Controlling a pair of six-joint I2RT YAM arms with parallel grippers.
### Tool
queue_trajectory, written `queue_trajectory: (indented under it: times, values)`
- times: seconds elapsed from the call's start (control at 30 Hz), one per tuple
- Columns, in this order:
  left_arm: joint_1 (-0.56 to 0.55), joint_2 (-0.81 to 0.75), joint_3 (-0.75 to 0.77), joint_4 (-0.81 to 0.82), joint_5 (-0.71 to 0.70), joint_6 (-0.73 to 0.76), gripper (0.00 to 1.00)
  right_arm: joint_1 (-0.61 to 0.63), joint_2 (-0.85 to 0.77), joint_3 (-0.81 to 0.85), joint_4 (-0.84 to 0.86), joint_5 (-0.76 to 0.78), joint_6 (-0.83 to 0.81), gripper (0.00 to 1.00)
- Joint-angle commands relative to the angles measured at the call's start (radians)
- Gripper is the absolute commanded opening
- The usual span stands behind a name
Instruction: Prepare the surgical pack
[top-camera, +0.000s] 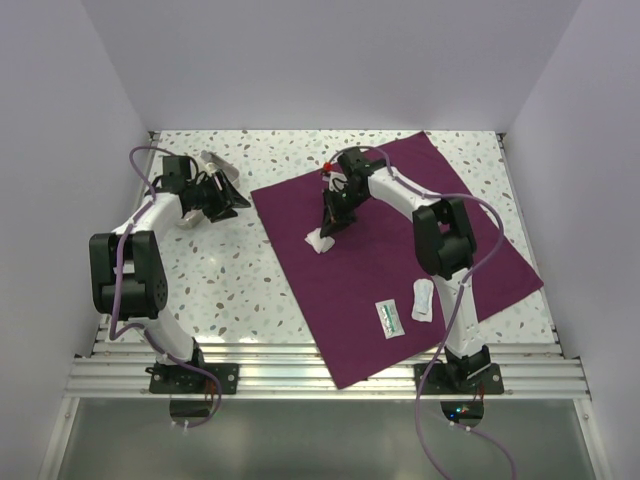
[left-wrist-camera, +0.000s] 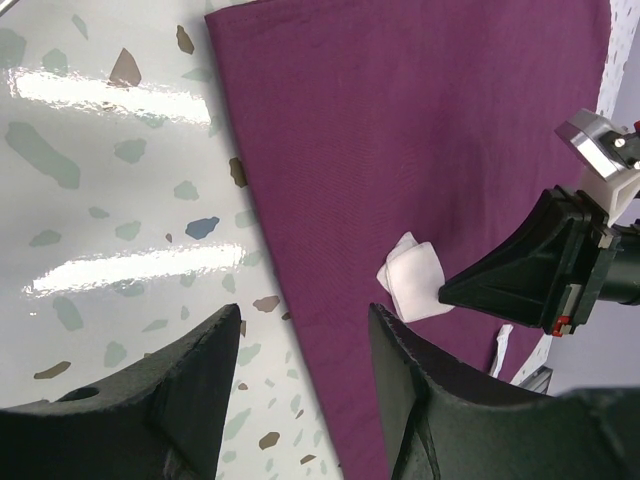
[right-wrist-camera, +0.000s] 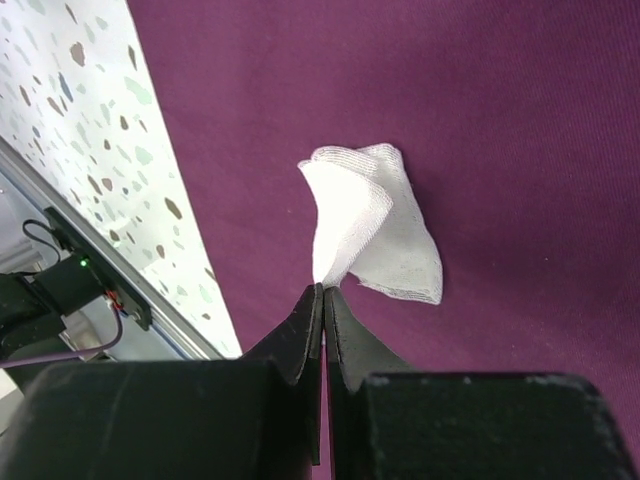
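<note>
The surgical pack (top-camera: 350, 300) is a deep purple cloth spread flat over the right half of the table, one corner pointing to the near edge. A white gauze pad (top-camera: 319, 242) lies on its left part. My right gripper (top-camera: 327, 228) is shut on a corner of that pad. In the right wrist view the jaws (right-wrist-camera: 323, 290) meet on the pad's (right-wrist-camera: 375, 235) raised edge, while the rest of the pad sags onto the cloth (right-wrist-camera: 450, 100). My left gripper (top-camera: 235, 200) hangs open and holds nothing beside the cloth's left edge (left-wrist-camera: 400, 120). Its wrist view (left-wrist-camera: 305, 315) also shows the pad (left-wrist-camera: 415, 285).
A white packet (top-camera: 422, 300) and a green-printed packet (top-camera: 390, 319) lie on the cloth near its front. A pale tray (top-camera: 218, 162) sits behind the left gripper at the back left. White walls close three sides, and an aluminium rail (top-camera: 330, 375) runs along the near edge.
</note>
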Motion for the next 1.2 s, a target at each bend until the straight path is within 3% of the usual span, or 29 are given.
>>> queue_trajectory:
  times: [0.0,0.9,1.0,1.17]
  values:
    - [0.0,0.002,0.03,0.029,0.026,0.016,0.58,-0.006,0.008,-0.011,0.011,-0.003,-0.02,0.0]
    - [-0.001,-0.016,0.004,0.041,0.037,0.009,0.58,-0.011,0.056,0.092,-0.03,0.098,-0.055,0.0]
    - [0.0,-0.019,0.003,0.041,0.038,0.01,0.58,-0.009,0.057,0.096,-0.047,0.106,-0.061,0.06]
    - [0.0,-0.022,-0.004,0.043,0.038,0.01,0.58,-0.011,0.025,0.084,-0.061,0.139,-0.073,0.37]
